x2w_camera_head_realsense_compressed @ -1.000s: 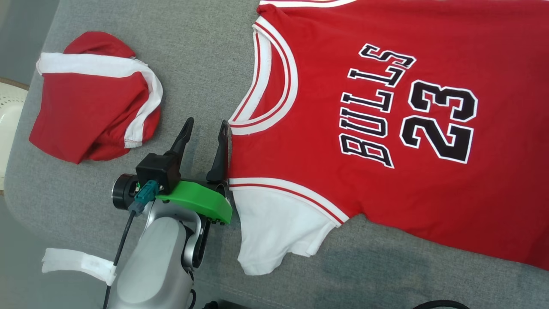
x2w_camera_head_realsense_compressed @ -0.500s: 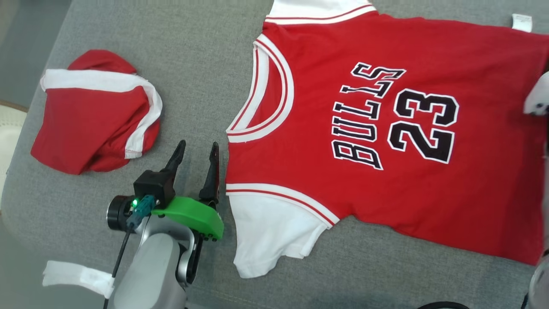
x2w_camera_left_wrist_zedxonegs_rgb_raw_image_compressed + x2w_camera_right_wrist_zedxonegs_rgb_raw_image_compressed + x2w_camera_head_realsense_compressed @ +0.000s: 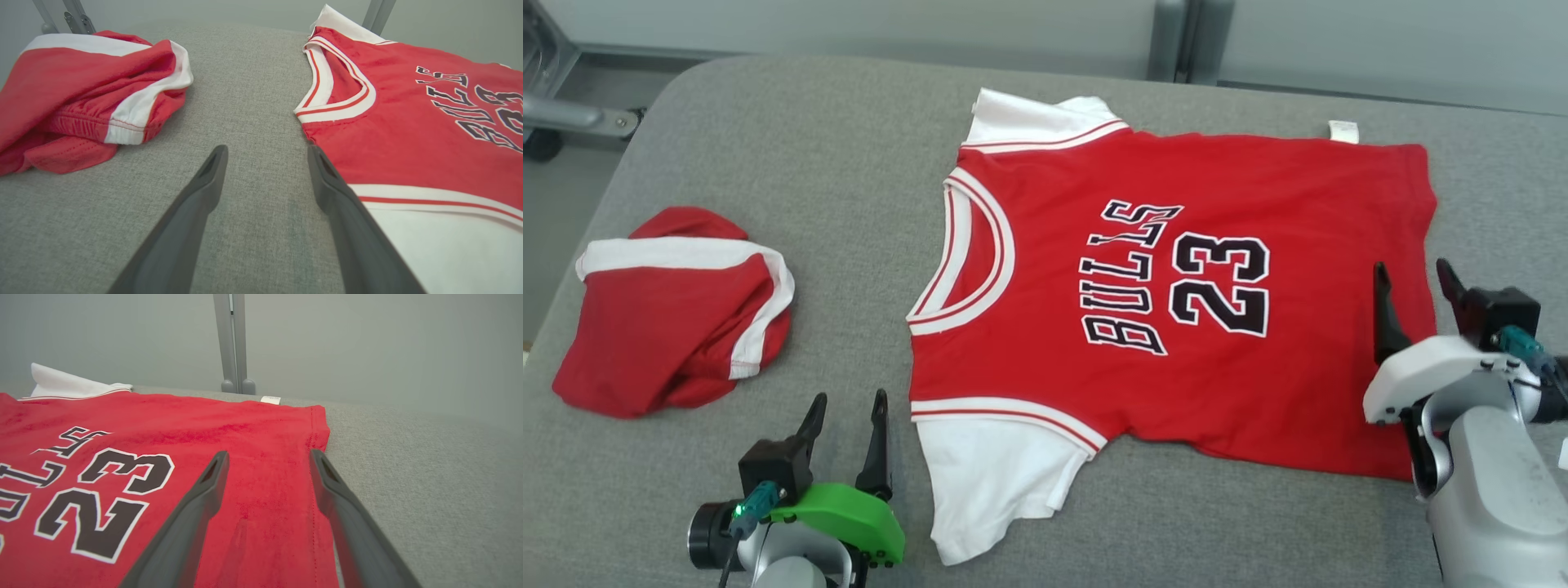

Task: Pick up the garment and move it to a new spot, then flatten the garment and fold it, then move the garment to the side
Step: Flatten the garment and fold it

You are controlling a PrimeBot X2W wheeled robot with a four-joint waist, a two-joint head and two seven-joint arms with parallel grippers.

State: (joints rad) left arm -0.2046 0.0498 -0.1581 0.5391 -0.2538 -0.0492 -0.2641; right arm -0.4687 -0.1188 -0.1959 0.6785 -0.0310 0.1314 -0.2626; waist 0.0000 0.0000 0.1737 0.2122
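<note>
The jersey (image 3: 1176,310) lies flat on the table (image 3: 809,163), my left claw (image 3: 849,398) gaping empty at its eight o'clock and my right claw (image 3: 1410,269) gaping at three, so I judge folding is next: pinch one side and carry it across.

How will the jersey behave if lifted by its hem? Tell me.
The jersey lies thin and flat with soft wrinkles, so it will likely droop limply from any grip. It looks light. On the textured table, a push would probably bunch it, not slide it.
</note>
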